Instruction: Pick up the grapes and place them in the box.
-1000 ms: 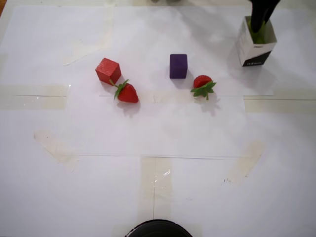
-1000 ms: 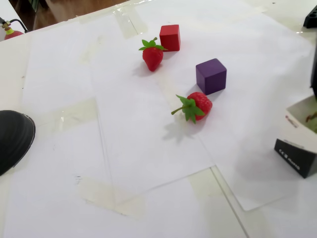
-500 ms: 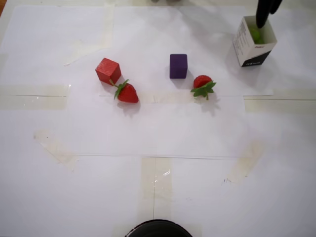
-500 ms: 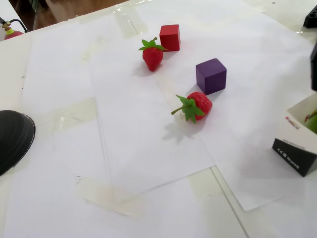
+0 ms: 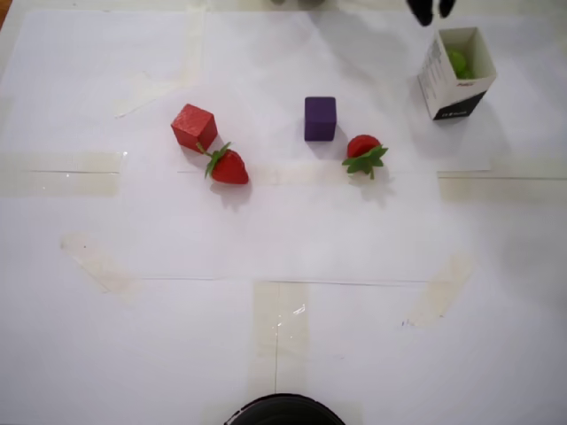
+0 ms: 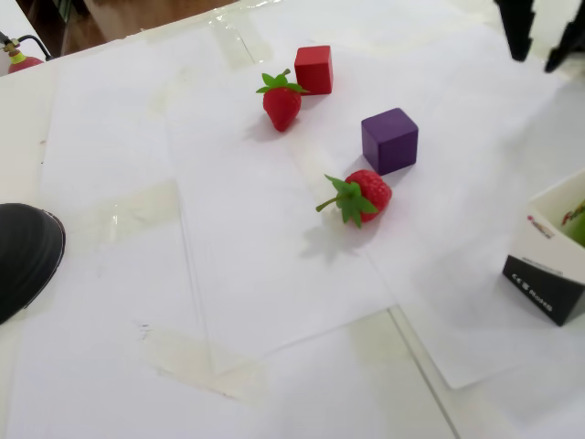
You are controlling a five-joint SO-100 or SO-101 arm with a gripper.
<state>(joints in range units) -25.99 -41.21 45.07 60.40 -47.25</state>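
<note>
Light-green grapes (image 5: 458, 60) lie inside the white box (image 5: 447, 88) at the back right in the overhead view; I cannot tell how many. In the fixed view the box (image 6: 548, 265) stands at the right edge with a bit of green grape (image 6: 578, 224) showing in its mouth. No grapes lie on the table. My gripper (image 5: 434, 11) hangs at the top edge, just behind the box's left side, with its black fingers apart and nothing between them. It also shows in the fixed view (image 6: 541, 41) at the top right, open and empty.
A red cube (image 5: 193, 126) and a strawberry (image 5: 228, 166) sit at the middle left. A purple cube (image 5: 320, 118) and a second strawberry (image 5: 364, 152) sit near the centre. A black round object (image 5: 283, 412) is at the front edge.
</note>
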